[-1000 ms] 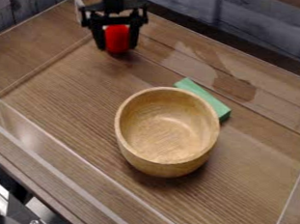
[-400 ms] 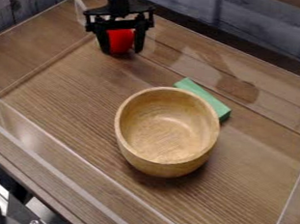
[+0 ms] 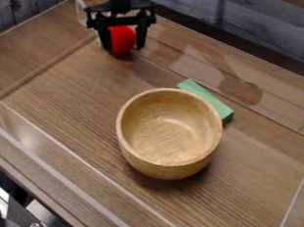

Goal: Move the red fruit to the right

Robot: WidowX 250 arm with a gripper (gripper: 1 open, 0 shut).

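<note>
The red fruit (image 3: 119, 39) is a small glossy red ball at the back left of the wooden table. My gripper (image 3: 118, 35) comes down from the top edge with its black fingers (image 3: 93, 23) on either side of the fruit, shut on it. Whether the fruit rests on the table or hangs just above it is unclear.
A large wooden bowl (image 3: 170, 131) stands in the middle of the table. A green sponge (image 3: 211, 99) lies flat behind its right side. Clear plastic walls (image 3: 23, 126) border the table on the left, front and right.
The gripper with the red fruit has shifted slightly to the right since a second ago; in the last half second it has hardly moved.
</note>
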